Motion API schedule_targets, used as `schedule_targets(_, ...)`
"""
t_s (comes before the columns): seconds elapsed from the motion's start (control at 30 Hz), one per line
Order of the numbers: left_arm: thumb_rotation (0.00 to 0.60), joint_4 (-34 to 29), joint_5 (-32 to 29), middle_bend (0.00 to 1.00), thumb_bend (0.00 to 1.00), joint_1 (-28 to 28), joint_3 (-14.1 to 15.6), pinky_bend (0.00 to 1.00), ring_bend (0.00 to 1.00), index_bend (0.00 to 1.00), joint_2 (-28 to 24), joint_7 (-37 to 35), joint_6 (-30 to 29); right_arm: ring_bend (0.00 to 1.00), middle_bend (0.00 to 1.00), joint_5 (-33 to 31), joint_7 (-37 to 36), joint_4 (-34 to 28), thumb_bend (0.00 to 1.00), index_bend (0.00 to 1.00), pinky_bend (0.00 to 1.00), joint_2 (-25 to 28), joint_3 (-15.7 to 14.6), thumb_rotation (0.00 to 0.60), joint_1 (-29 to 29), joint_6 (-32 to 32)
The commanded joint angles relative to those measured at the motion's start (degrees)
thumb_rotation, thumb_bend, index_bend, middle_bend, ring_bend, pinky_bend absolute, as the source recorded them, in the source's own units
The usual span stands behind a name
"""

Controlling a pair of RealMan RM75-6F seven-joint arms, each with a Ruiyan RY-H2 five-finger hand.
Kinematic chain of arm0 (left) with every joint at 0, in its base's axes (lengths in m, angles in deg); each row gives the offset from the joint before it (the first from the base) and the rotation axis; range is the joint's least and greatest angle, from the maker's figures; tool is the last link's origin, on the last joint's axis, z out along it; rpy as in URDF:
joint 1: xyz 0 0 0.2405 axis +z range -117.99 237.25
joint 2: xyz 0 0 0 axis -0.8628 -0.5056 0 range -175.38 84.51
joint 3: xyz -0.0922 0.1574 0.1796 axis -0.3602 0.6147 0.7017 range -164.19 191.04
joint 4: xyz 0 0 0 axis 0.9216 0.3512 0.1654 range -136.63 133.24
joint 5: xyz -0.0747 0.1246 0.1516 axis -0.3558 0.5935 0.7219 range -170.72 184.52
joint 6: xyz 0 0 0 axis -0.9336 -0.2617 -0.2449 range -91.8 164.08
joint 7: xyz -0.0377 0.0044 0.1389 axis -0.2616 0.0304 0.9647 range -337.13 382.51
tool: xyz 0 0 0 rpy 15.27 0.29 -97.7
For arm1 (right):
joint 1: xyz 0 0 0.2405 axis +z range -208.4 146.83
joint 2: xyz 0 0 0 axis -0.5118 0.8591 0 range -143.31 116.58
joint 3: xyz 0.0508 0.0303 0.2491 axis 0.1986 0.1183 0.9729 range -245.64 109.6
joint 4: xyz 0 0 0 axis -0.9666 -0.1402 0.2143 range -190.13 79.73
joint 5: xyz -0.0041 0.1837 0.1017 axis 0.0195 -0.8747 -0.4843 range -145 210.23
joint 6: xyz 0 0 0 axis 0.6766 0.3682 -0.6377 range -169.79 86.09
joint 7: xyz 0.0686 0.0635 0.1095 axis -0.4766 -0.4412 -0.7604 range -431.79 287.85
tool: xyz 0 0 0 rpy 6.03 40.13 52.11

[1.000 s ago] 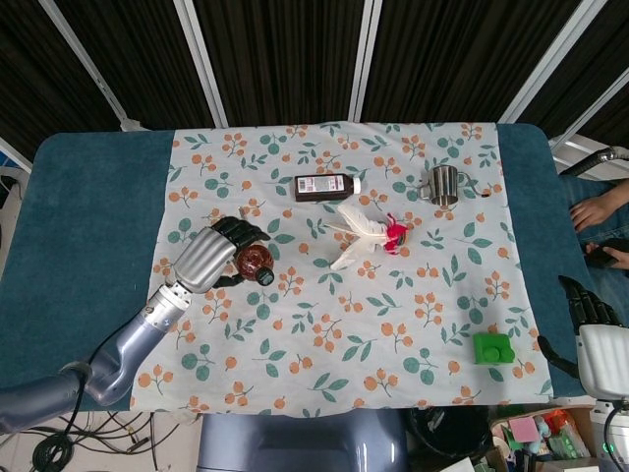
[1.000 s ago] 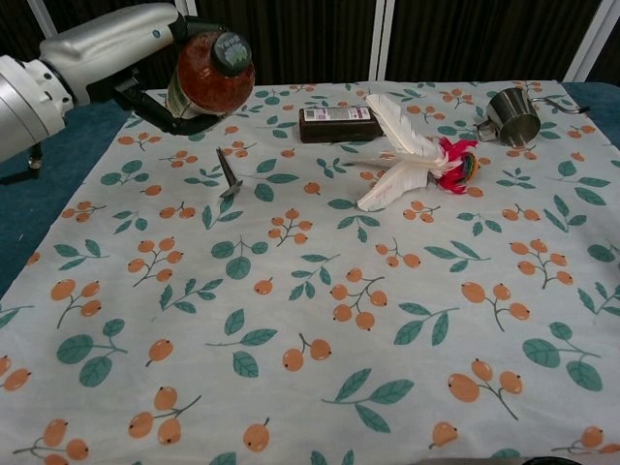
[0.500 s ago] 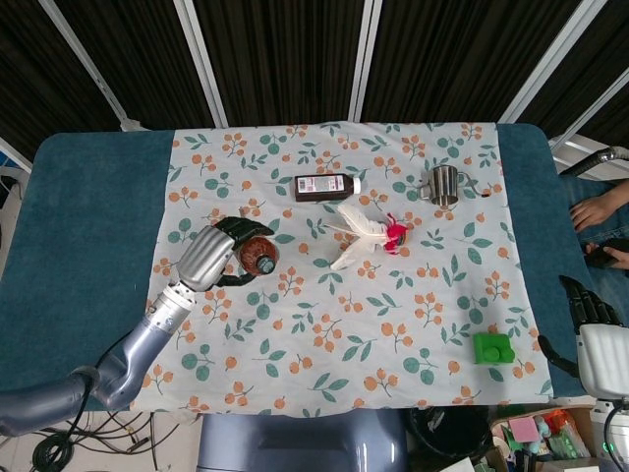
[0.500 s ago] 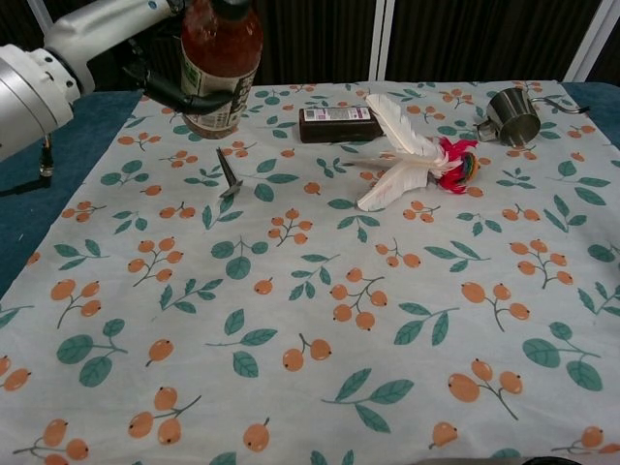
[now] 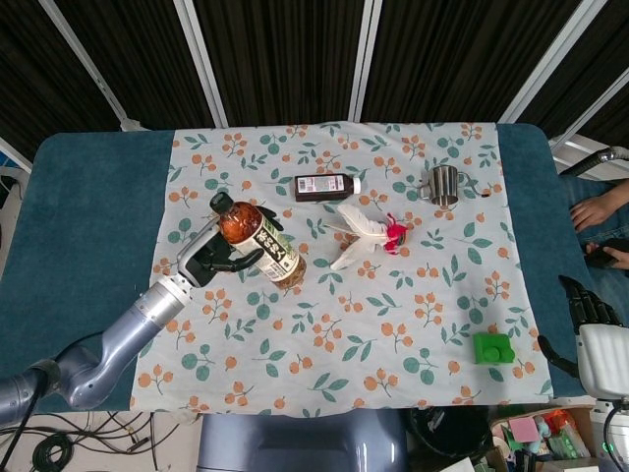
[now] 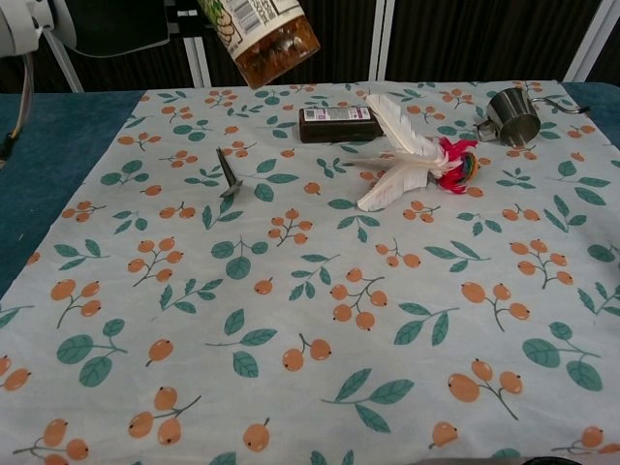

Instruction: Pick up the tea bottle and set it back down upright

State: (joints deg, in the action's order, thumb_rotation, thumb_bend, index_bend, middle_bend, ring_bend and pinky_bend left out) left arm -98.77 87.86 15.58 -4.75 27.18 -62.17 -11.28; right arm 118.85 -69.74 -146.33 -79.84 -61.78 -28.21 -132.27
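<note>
The tea bottle [image 5: 257, 241], amber with a white label and a dark cap, hangs in the air over the left part of the floral cloth [image 5: 393, 315]. It is tilted, cap toward the far left and base toward the near right. My left hand [image 5: 209, 259] grips it around the middle from the left. In the chest view only the bottle's lower half [image 6: 263, 31] shows at the top edge, well above the cloth. My right hand [image 5: 588, 307] rests off the table's near right corner, holding nothing, fingers apart.
A dark flat bottle [image 5: 324, 186] lies at the back middle, beside a white feather toy [image 5: 369, 234] with a pink end. A metal cup [image 5: 444, 184] stands back right, a green block [image 5: 493, 348] front right. A small dark clip [image 6: 229, 172] lies below the bottle.
My left hand has lifted the bottle high above the cloth and turned it; its cap no longer faces the head camera, and its top has left the chest view.
</note>
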Motion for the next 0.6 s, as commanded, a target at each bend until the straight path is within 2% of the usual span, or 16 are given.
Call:
schedule_targets(0.03,0.6,3.51,6.49,0.38,0.53,-1.38,0.28,0.42,0.35,0.32,-3.77,-8.15,5.63,0.18,0.11,-0.09,0.03,-0.01,0.17,0.09,0.26,-0.02,0.02,0.6,0.02,0.08)
schedule_targets(0.17,0.6,7.06,7.63,0.37,0.53,-1.84,2.42,0.42,0.35,0.32,-1.03,5.12,3.63,0.18,0.11,-0.13,0.12,0.0,0.16,0.09,0.26,-0.05,0.04,0.6,0.05,0.13)
schedule_targets(0.23,0.6,8.86,7.72,0.37,0.53,-1.82,3.23,0.42,0.34,0.32,0.81,15.53,2.17,0.18,0.11,-0.16,0.13,-0.03,0.17,0.09,0.26,-0.06,0.04,0.6,0.05,0.14)
schedule_targets(0.37,0.6,12.9,5.84,0.36,0.53,-0.47,3.98,0.42,0.34,0.32,7.26,43.45,-3.82,0.18,0.11,-0.21,0.15,-0.02,0.16,0.09,0.26,-0.07,0.04,0.6,0.06,0.2)
schedule_targets(0.43,0.6,14.53,5.35,0.36,0.53,-0.09,4.32,0.42,0.34,0.32,9.97,54.31,-6.39,0.18,0.11,-0.25,0.13,-0.02,0.16,0.09,0.26,-0.07,0.06,0.6,0.07,0.23)
schedule_targets(0.6,0.6,20.21,5.88,0.36,0.53,0.16,5.62,0.42,0.34,0.32,15.63,74.11,-11.36,0.18,0.11,-0.34,0.09,-0.1,0.16,0.09,0.26,0.0,0.04,0.6,0.07,0.33)
